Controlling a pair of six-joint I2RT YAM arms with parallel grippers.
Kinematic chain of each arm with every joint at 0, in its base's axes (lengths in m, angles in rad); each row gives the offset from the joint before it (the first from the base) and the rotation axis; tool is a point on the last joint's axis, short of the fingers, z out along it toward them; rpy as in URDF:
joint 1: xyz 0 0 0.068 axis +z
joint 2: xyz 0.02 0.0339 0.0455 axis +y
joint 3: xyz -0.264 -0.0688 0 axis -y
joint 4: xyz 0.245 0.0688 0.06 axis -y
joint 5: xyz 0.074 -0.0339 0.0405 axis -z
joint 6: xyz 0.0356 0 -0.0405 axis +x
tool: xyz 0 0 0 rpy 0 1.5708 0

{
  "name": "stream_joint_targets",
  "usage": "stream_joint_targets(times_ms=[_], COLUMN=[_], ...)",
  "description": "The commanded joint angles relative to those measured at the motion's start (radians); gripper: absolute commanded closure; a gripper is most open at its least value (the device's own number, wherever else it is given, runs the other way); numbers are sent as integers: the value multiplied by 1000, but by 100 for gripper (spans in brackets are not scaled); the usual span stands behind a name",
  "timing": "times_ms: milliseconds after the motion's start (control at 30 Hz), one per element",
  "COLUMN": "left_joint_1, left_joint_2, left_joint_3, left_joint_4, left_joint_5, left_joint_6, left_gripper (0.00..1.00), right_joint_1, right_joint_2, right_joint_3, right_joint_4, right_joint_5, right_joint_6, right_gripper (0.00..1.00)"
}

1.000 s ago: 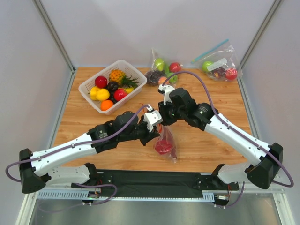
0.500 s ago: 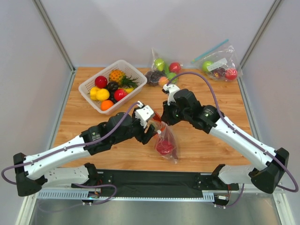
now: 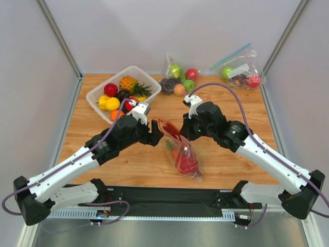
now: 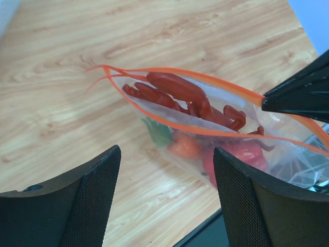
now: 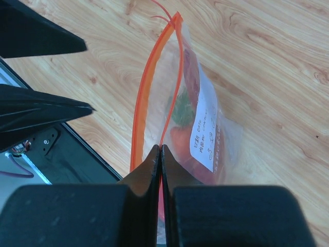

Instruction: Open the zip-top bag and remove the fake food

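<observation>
The zip-top bag (image 3: 186, 158) hangs from my right gripper over the table's front middle with its orange-red zip strip (image 4: 169, 117) parted, so the mouth gapes. Inside it I see the fake food: a dark-red lobster (image 4: 180, 92), an orange carrot (image 4: 185, 147) with a green top, and a glossy red piece (image 4: 237, 157). My right gripper (image 5: 161, 152) is shut on one lip of the strip beside the white label (image 5: 203, 123). Left of the bag's mouth my left gripper (image 4: 167, 206) stands open with nothing between its fingers and does not touch the bag.
A white basket (image 3: 97, 95) of small fruits and a pineapple stands at the back left, close behind my left wrist. Two other clear bags (image 3: 177, 77) (image 3: 241, 72) of fruit lie at the back. A black rail (image 3: 169, 196) runs along the near edge.
My left gripper opened, let go of the bag's edge and drew back to the left. My right gripper closed on the zip strip. The bag's mouth now stands open and the bag has shifted right.
</observation>
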Motion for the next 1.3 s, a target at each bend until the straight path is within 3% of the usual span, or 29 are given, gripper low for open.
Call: stream_joint_targets(times_ms=[0, 433, 467, 533, 567, 633, 767, 1067, 1267], left_joint_1=[11, 27, 27, 27, 27, 28, 43, 102, 114], left_joint_2=[41, 182, 188, 204, 205, 213, 236, 270, 352], left_joint_3=[4, -63, -63, -62, -62, -48, 4, 118, 269], left_joint_4=[54, 204, 215, 227, 238, 243, 228, 195, 212], left_joint_5=[79, 190, 198, 218, 224, 231, 265, 336, 489], left_joint_6=[-115, -204, -206, -209, -210, -209, -187, -140, -93], left_gripper=[20, 23, 37, 55, 71, 86, 100, 100, 100], right_joint_1=[13, 32, 33, 32, 32, 32, 30, -20, -80], right_joint_2=[-44, -106, -110, -115, -116, -119, -121, -153, -196], right_joint_3=[-7, -55, -56, -60, -60, -60, -44, 14, 94], right_joint_4=[42, 42, 42, 39, 38, 33, 16, -34, -74], right_joint_5=[3, 22, 29, 51, 96, 153, 236, 350, 413], right_joint_6=[12, 15, 14, 6, 3, -17, -51, -120, -161], right_gripper=[100, 100, 100, 100, 100, 100, 100, 100, 100])
